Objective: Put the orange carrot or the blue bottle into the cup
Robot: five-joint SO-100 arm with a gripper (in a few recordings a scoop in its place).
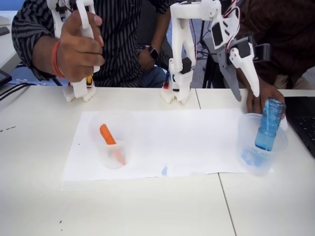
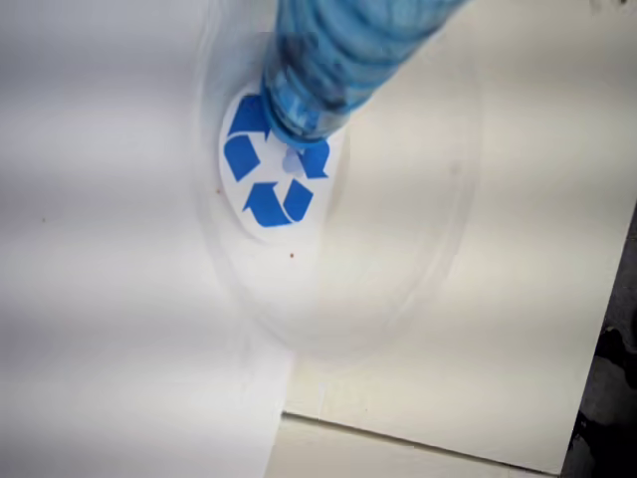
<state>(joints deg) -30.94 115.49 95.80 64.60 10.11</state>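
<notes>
Orange carrot (image 1: 107, 134) sits at the left of the fixed view, leaning tilted inside a clear cup without a mark (image 1: 112, 140) that stands on the left part of a white paper sheet (image 1: 182, 140). The sheet lies flat on the white table (image 1: 147, 206), and a small blue spot (image 1: 164, 171) shows near its front edge.

Behind the sheet, the white arm (image 1: 183, 54) rises from its base at the table's far edge. Two people sit behind the table; one person's hand (image 1: 263, 96) rests on the tabletop just behind the right-hand cup.

To the right, the gripper (image 1: 241, 91) hangs above and slightly left of the blue bottle (image 1: 268, 125), apart from it. Its two fingers are spread, with nothing between them.

Farthest right, the bottle stands inside the cup (image 1: 246, 135), leaning a little to the right, its upper part rising well above the rolled rim. This cup stands at the right edge of the paper sheet, partly on the bare table. In the wrist view the bottle (image 2: 338, 60) rests its lower end on the cup's (image 2: 398, 279) base, touching the blue recycling mark (image 2: 264, 169) printed there.
</notes>
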